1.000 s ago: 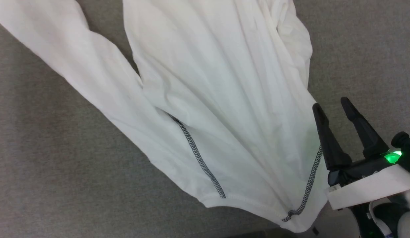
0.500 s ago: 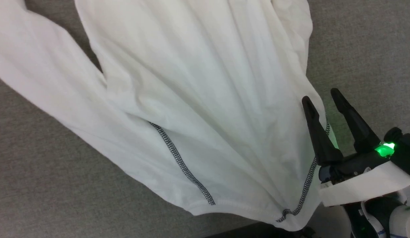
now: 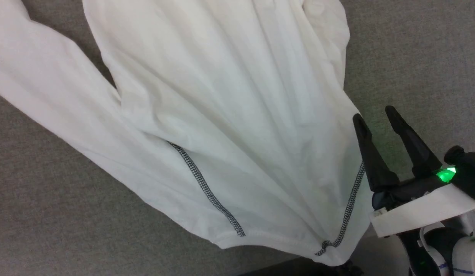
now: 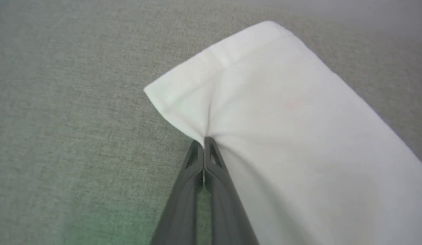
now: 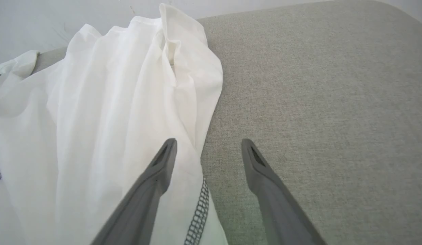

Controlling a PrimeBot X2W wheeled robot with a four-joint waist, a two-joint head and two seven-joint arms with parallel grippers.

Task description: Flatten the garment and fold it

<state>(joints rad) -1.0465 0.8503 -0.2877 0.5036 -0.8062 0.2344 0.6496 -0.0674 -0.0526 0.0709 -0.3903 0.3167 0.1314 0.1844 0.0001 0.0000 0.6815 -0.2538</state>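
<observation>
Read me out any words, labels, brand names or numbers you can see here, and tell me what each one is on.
No text here can be read.
The garment is plain white fabric with dark zigzag seams.
The grey surface is unprinted.
A few blue marks on the white robot part below the right gripper are too small to read.

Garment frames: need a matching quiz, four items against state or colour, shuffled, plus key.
Items
1. left gripper
2. right gripper
3. zigzag seam
4. work surface

States
A. dark grey
B. open, straddling the garment edge
C. grey-beige woven cloth
D. shut, pinching the garment near a hemmed end

Pairs: 1-D, 2-B, 3-A, 4-C
</observation>
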